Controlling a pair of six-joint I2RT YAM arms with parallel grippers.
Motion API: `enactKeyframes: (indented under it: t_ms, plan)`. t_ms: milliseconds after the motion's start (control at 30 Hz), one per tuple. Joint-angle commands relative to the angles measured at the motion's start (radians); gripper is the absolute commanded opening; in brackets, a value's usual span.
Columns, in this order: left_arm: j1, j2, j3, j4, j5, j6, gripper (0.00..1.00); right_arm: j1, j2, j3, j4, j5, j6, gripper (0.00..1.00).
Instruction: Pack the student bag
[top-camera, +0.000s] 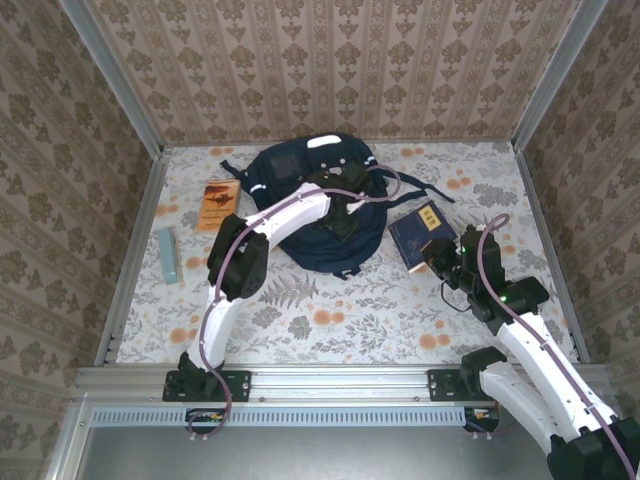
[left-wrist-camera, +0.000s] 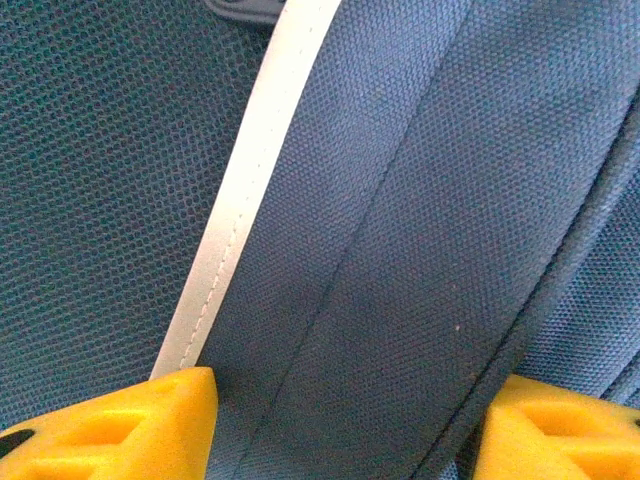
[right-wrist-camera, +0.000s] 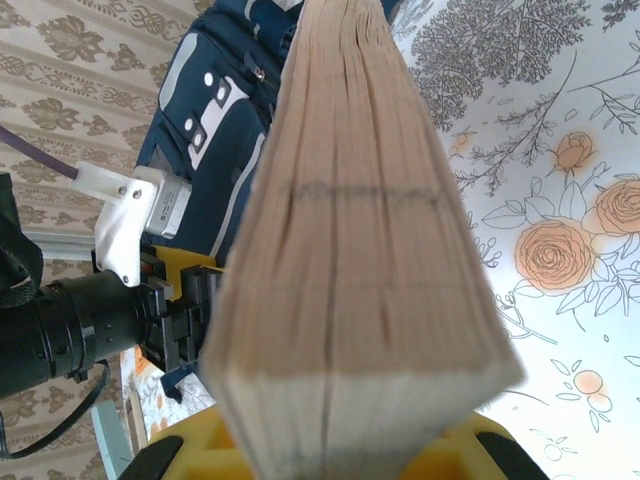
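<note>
Left gripper (left-wrist-camera: 345, 430), jaws partly open, rests on the student bag (top-camera: 285, 170) astride a fabric fold. Right gripper (right-wrist-camera: 330, 455) clamps a navy book (top-camera: 420, 232) near the table's (top-camera: 330, 310) right edge; the bag lies at the middle of the far edge.

Top view looking down, wrist views close, all sharing student bag (top-camera: 285, 170)

One student bag (top-camera: 280, 170), two books (top-camera: 218, 205) (top-camera: 420, 232), one teal case (top-camera: 170, 255)

Bag (left-wrist-camera: 420, 250): coarse-woven matt navy cloth; stripe (left-wrist-camera: 240, 190): smooth, stitched. Book (right-wrist-camera: 360, 250): matt paper edges. Fingers (left-wrist-camera: 130, 425): yellow plastic.
</note>
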Motion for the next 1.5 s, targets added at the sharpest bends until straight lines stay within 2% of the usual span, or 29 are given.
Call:
enactKeyframes:
  t_ms: [0, 100, 433, 600, 733, 867, 1067, 1233, 1467]
  plan:
    - [-0.010, 0.028, 0.034, -0.038, -0.073, 0.035, 0.57, -0.004, -0.014, -0.008, 0.054, -0.022, 0.003, 0.00]
    - [-0.016, 0.038, 0.043, -0.037, -0.086, 0.037, 0.51, -0.005, -0.008, -0.004, 0.052, -0.029, 0.001, 0.01]
    - [-0.036, 0.025, 0.082, -0.019, -0.141, 0.049, 0.20, -0.006, -0.030, -0.004, 0.027, -0.014, -0.002, 0.01]
    - [-0.059, -0.051, 0.073, 0.049, -0.156, 0.067, 0.11, -0.008, -0.047, 0.014, -0.011, 0.011, -0.020, 0.01]
    - [-0.077, -0.153, 0.029, 0.144, -0.179, 0.072, 0.07, -0.008, -0.069, 0.029, -0.049, 0.037, -0.040, 0.01]
    - [-0.091, -0.267, -0.049, 0.259, -0.231, 0.073, 0.07, -0.008, -0.086, 0.033, -0.053, 0.032, -0.054, 0.01]
    - [-0.117, -0.379, -0.126, 0.391, -0.280, 0.083, 0.06, -0.007, -0.084, 0.009, 0.066, -0.113, -0.059, 0.01]
    - [-0.139, -0.401, -0.137, 0.460, -0.306, 0.087, 0.06, 0.005, -0.077, -0.023, 0.177, -0.204, -0.032, 0.01]
    - [-0.145, -0.366, -0.094, 0.449, -0.221, 0.012, 0.05, 0.045, -0.053, -0.064, 0.226, -0.193, 0.016, 0.01]
